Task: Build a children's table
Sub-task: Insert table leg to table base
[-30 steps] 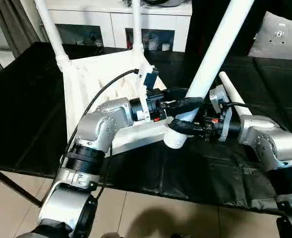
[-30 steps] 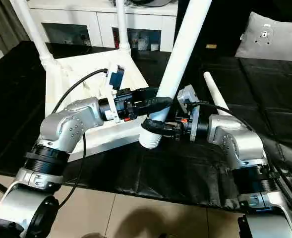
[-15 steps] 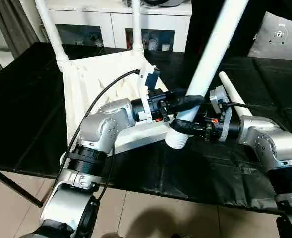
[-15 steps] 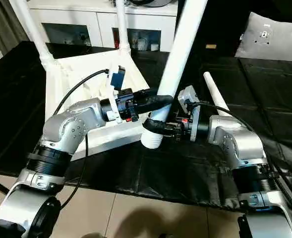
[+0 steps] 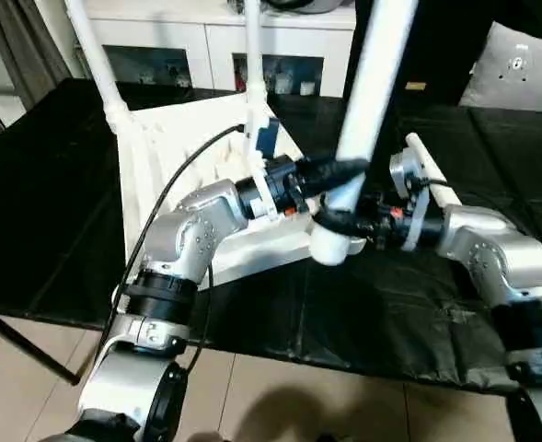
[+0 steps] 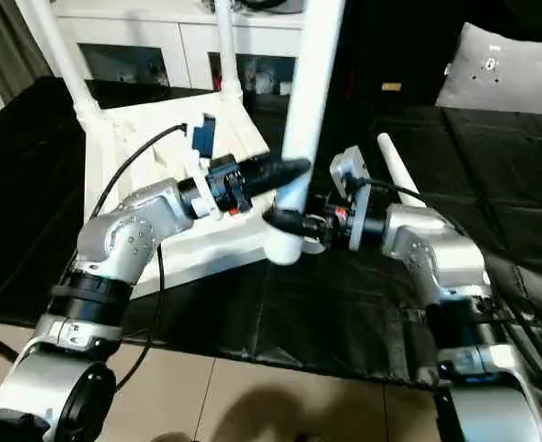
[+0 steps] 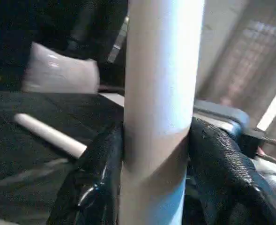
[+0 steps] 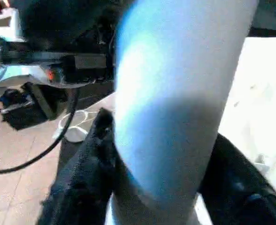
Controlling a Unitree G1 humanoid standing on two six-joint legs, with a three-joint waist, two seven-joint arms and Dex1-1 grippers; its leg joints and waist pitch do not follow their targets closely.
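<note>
left gripper (image 5: 333,171): clamped around upright white table leg (image 5: 374,74) | right gripper (image 5: 337,221): fingers around same leg near its thick end | upturned tabletop (image 5: 174,157): on black-covered table (image 5: 40,184)

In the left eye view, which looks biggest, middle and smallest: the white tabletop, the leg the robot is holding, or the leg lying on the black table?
1. Tabletop: covers most of the picture.
2. Held leg: thick and long, though it is nearer the camera, so partly that.
3. Lying leg: smallest, partly hidden behind the right arm.

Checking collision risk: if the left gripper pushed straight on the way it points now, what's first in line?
The left gripper already has the held leg between its fingers. Beyond that, likely the right gripper and its wrist; depth is unclear.
</note>
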